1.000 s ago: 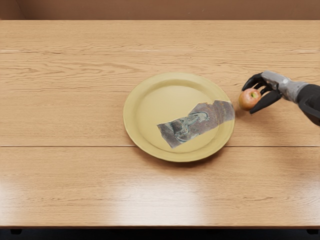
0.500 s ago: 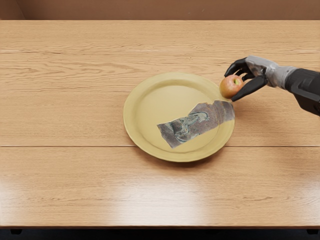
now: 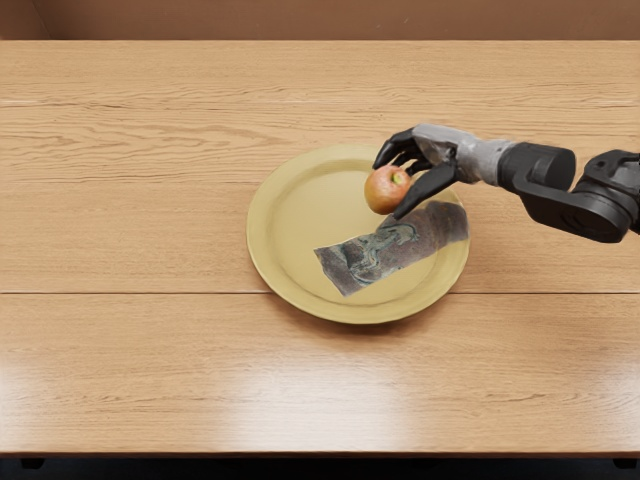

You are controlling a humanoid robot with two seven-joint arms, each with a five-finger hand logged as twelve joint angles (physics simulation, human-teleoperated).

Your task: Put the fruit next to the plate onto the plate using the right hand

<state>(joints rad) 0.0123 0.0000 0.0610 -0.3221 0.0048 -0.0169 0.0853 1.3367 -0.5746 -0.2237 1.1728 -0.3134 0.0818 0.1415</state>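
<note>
A small red-yellow apple [image 3: 386, 189] hangs over the right half of the yellow plate [image 3: 290, 215], held in my right hand [image 3: 403, 172], whose dark fingers [image 3: 425, 187] are curled around it. The right arm [image 3: 560, 185] reaches in from the picture's right edge. A grey-brown patterned patch [image 3: 392, 245] lies on the plate just below and to the right of the apple. Whether the apple touches the plate I cannot tell. The left arm does not show.
The plate sits near the middle of a wide wooden table [image 3: 130, 330]. The table's back edge meets a brown wall at the top of the view.
The right hand has carried the apple leftward from the table at the plate's right side, up over the rim, to above the plate's right half. More of the arm now shows.
</note>
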